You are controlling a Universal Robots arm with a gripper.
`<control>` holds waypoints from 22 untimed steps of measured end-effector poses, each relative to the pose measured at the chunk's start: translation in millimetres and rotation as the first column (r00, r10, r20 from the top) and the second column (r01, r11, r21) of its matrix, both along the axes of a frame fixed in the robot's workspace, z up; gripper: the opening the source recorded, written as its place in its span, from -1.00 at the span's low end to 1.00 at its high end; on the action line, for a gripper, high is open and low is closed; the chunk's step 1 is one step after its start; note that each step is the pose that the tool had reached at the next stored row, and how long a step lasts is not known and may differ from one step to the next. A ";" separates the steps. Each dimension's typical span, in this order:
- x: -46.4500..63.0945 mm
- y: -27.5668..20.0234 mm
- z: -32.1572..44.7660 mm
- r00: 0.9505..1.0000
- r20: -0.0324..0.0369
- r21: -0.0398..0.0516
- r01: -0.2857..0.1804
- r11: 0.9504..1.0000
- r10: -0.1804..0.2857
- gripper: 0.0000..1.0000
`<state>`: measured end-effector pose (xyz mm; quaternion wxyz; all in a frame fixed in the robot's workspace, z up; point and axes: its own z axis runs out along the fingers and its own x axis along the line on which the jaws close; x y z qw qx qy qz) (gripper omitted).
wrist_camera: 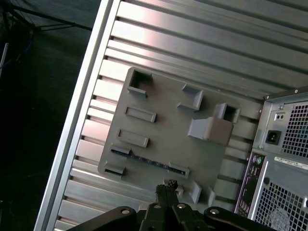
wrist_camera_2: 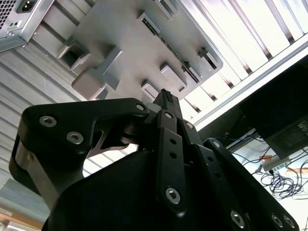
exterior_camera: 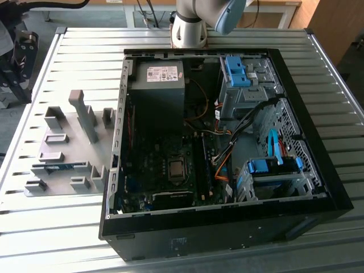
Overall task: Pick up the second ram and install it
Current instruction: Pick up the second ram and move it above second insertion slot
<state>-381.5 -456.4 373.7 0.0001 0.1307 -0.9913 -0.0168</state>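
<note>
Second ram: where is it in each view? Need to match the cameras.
Exterior view: the second ram lies in a slot of the grey fixture plate, to the exterior view's left of the computer case.
First wrist view: a thin dark strip between two slotted blocks near the plate's edge.
Second wrist view: a thin dark line between two slotted blocks, hard to make out.
Shared landmark: the plate's tall grey block.

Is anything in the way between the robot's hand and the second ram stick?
Nothing visible is. In the first wrist view the hand hangs above the grey plate, and the second ram lies uncovered on that plate, with small grey blocks at its ends. Only open air lies between them.
</note>
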 end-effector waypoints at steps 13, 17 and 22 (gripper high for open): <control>-0.1 0.0 -0.3 0.999 0.000 0.000 -0.054 0.999 0.054 -0.80; -0.2 -0.1 -0.5 0.998 0.000 0.000 -0.070 0.998 0.070 -0.80; -0.3 -0.1 -0.6 0.996 0.000 0.000 -0.089 0.996 0.089 -0.80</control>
